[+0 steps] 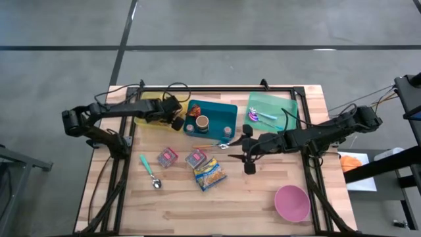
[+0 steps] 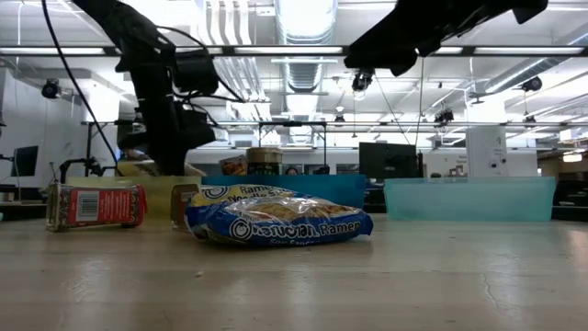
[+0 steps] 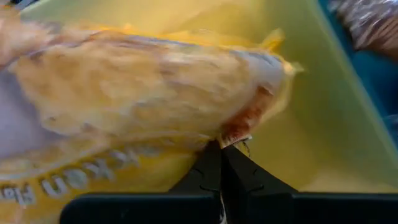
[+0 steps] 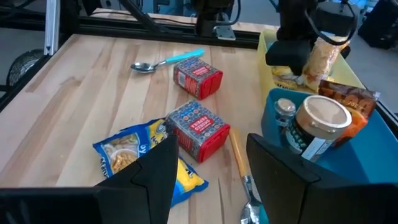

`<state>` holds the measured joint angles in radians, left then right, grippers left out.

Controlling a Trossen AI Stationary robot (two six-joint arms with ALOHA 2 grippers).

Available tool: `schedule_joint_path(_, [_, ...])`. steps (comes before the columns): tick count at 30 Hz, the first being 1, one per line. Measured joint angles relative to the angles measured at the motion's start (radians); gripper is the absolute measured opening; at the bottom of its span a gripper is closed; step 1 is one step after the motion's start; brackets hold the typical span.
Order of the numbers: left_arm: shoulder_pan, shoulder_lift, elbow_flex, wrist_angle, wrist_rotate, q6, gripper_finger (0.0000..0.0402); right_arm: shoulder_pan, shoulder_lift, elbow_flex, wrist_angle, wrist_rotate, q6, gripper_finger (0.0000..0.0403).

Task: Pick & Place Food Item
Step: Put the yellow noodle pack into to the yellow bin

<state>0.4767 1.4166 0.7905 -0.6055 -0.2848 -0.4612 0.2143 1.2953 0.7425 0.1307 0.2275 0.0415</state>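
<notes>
Placing step: left claw, clamped on a yellow noodle packet, holds it low inside the yellow bin; next, part the fingers and lift clear; right claw hovers apart, empty, above the counter.

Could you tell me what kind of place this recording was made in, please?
Most likely a robotics lab or workshop, not a kitchen. The wooden table stands on a bare grey floor, and the low view shows ceiling strip lights, exposed ducts and monitors on benches behind it.
</notes>
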Motion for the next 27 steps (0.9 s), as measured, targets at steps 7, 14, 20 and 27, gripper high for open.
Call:
schedule_joint_path(7, [0.0, 0.0, 0.033, 0.02, 0.017, 0.049, 0.0, -0.021, 0.0, 0.007, -0.001, 0.0, -0.016, 0.019])
schedule_joint_path(14, [0.0, 0.0, 0.034, 0.03, 0.034, 0.069, 0.0012, -0.026, 0.001, 0.006, -0.042, 0.0, -0.016, 0.019])
schedule_joint_path(20, [0.0, 0.001, 0.035, 0.034, 0.077, 0.097, 0.0054, -0.026, 0.001, 0.006, -0.047, 0.0, -0.016, 0.019])
schedule_joint_path(27, [0.0, 0.001, 0.035, 0.035, 0.072, 0.099, 0.0126, -0.026, 0.001, 0.006, -0.048, 0.0, -0.016, 0.019])
